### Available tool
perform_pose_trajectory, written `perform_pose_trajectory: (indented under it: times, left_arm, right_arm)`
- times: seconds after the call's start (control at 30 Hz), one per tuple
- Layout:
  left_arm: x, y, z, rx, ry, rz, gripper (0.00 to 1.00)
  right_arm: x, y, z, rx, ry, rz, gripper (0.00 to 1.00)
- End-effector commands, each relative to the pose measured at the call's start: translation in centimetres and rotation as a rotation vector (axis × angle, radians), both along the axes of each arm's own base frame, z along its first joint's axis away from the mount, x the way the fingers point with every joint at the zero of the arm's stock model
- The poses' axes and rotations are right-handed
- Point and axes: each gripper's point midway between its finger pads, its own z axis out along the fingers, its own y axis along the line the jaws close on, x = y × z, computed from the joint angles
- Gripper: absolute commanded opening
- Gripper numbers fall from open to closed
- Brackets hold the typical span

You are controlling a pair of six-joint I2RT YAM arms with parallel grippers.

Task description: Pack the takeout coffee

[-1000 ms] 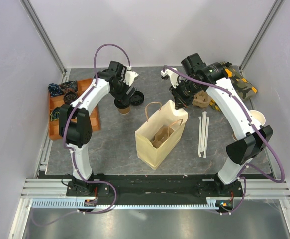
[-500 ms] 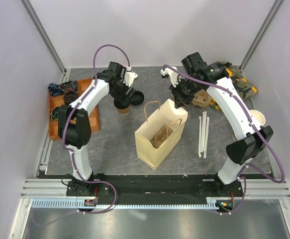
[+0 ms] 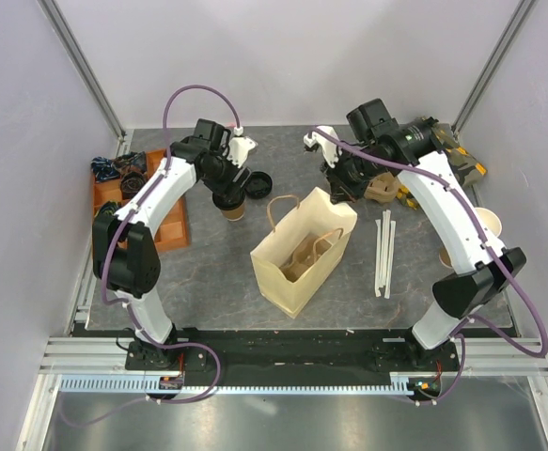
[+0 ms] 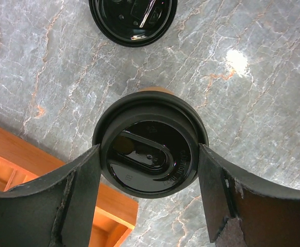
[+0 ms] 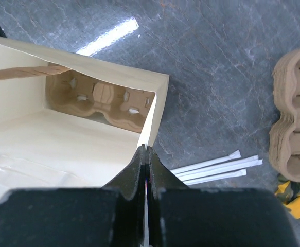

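Observation:
The takeout coffee [image 3: 233,208], a small brown cup with a black lid [image 4: 150,154], stands on the grey table left of the bag. My left gripper [image 3: 227,194] has closed on it, and its fingers [image 4: 83,180] press the lid's two sides. The tan paper bag [image 3: 292,268] stands open at the table's middle with a cardboard cup carrier [image 5: 103,100] inside. My right gripper [image 3: 340,194] is shut on the bag's far right rim [image 5: 152,123], its jaws pinched flat on the paper.
A loose black lid [image 3: 258,181] lies just behind the cup. An orange wooden tray [image 3: 175,225] sits at the left. Wrapped straws [image 3: 383,252] lie right of the bag. A stack of cardboard carriers [image 3: 382,186] and pale cups [image 3: 485,224] stand at the right.
My left arm has swung a little to the left over the cup. The bag's near end has shifted slightly left while my right gripper keeps hold of its rim.

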Motion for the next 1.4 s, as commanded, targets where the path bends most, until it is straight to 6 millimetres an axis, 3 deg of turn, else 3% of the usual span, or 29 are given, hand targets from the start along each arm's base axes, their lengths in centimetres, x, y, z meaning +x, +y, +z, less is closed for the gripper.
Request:
perform_pose_trajectory:
  times: [0.0, 0.2, 0.57, 0.73, 0.9, 0.97, 1.13, 1.27, 1.37]
  left_arm:
    - [-0.3, -0.5, 1.6, -0.044, -0.036, -0.003, 0.31]
    - [-0.8, -0.7, 1.9, -0.073, -0.033, 0.012, 0.30]
    - [-1.7, 0.0, 3.9, -0.164, -0.027, 0.070, 0.26]
    - [-2.6, 0.8, 7.4, -0.245, -0.049, 0.106, 0.25]
    - [-4.0, 2.3, 13.7, -0.323, -0.125, 0.126, 0.25]
    - [-5.6, 3.0, 17.2, -0.346, -0.172, 0.105, 0.25]
    - [-11.0, 1.7, 24.2, -0.434, -0.277, -0.056, 0.26]
    - [-16.6, 1.3, 26.8, -0.460, -0.319, -0.174, 0.26]
    - [-20.4, 1.2, 27.9, -0.461, -0.362, -0.273, 0.26]
  right_arm:
    - [-2.5, 1.7, 3.1, 0.048, -0.116, 0.143, 0.00]
    - [-4.5, 3.4, 4.4, 0.043, -0.205, 0.265, 0.00]
    - [-5.4, 4.6, 5.9, 0.023, -0.339, 0.396, 0.00]
    - [-5.1, 4.9, 5.2, -0.006, -0.325, 0.407, 0.00]
    - [-4.5, 5.5, 3.6, -0.005, -0.286, 0.382, 0.00]
    - [-4.0, 5.8, 3.5, 0.004, -0.285, 0.351, 0.00]
    - [-3.6, 6.5, 3.2, 0.015, -0.269, 0.338, 0.00]
    - [-3.5, 6.8, 1.9, 0.039, -0.243, 0.350, 0.00]
    - [-2.5, 6.8, 2.0, 0.079, -0.264, 0.316, 0.00]
